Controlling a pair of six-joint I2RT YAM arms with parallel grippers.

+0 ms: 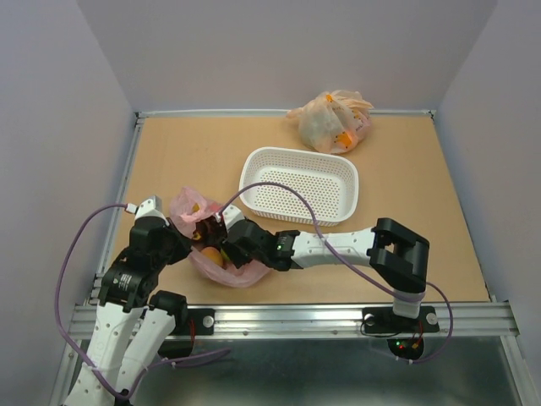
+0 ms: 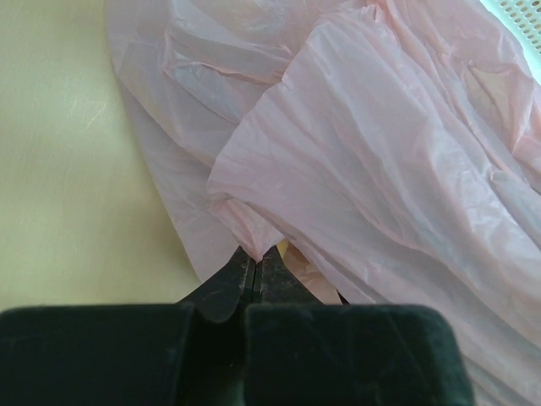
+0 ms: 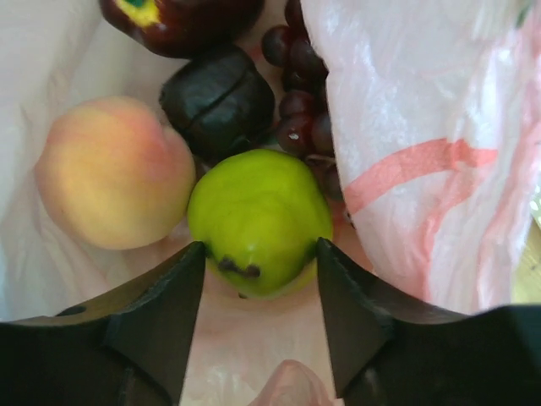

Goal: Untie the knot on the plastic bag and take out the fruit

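Near edge: a metal rail (image 1: 296, 317) carrying the two white arm bases.

Just beyond, on the left: left gripper (image 2: 254, 258), fingers pressed tight together on a fold of the plastic bag (image 2: 380, 169). Thin, crinkly pink film, pinched at the rim and held up.

From the right: right gripper (image 3: 260, 254), reaching down into the bag's open mouth. Fingers set against both sides of a green fruit (image 3: 258, 211) and closing about it. Not yet lifted; resting among the other pieces.

Around it, inside the bag: a peach (image 3: 110, 173) touching on the left, a dark plum (image 3: 218, 100) just behind, dark red grapes (image 3: 300, 110) on the right, and a dark red fruit (image 3: 182, 21) with a yellow patch, cut off at the far edge.

No knot visible anywhere, and the mouth wide open, so untying judged done. Left to do, by the look: all of the fruit, none yet outside the bag. First pick judged under way.

Beyond the bag, near but apart: a white perforated basket (image 1: 300, 182), a likely place for the fruit.

Farther back, by the far edge: a second bag (image 1: 331, 120), pale orange-beige, bunched closed around more fruit.

Underneath: a tan wooden tabletop (image 1: 423, 237) in a metal frame. Around it: plain pale lilac walls (image 1: 279, 51) on three sides.
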